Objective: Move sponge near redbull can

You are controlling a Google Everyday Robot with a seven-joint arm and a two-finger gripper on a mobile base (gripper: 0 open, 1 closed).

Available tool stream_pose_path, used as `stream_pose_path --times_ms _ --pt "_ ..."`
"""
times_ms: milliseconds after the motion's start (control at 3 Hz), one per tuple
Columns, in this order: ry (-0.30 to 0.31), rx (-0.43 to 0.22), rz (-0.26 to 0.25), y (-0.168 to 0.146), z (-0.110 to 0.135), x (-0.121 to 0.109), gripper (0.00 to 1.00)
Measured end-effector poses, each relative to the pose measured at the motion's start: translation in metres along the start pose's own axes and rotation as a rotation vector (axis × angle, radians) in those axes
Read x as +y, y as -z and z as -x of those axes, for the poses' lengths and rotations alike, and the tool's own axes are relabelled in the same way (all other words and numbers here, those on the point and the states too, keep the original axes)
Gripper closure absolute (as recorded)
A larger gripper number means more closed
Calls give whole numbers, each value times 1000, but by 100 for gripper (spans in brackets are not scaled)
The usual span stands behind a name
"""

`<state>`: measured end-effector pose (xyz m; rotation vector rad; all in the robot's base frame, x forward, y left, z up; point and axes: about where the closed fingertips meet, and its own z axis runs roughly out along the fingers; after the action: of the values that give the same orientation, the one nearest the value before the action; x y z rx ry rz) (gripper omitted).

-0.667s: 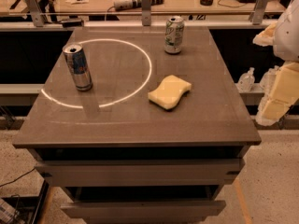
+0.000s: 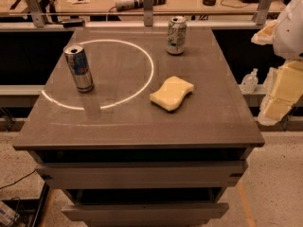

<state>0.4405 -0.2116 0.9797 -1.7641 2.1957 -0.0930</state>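
The arm, a white bulk, hung at the right edge of the view, beyond the table's right side. Below it the gripper, padded in cream foam, pointed down and to the left, off the tabletop and touching nothing. It was fully open; it carried nothing that I could see.

The sponge lay flat on the right half of the table, well apart from the gripper and to its left. The redbull can stood upright on the left side, inside a white ring of light; the sponge lay just outside that ring. 1 white and green can stood upright at the back.
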Motion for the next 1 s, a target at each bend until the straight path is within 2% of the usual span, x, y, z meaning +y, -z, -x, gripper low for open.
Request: stream_pose_path --times_ms 667,1000 --pt "185 16 51 -29 36 -14 0" --pt "310 32 80 -51 63 -27 0"
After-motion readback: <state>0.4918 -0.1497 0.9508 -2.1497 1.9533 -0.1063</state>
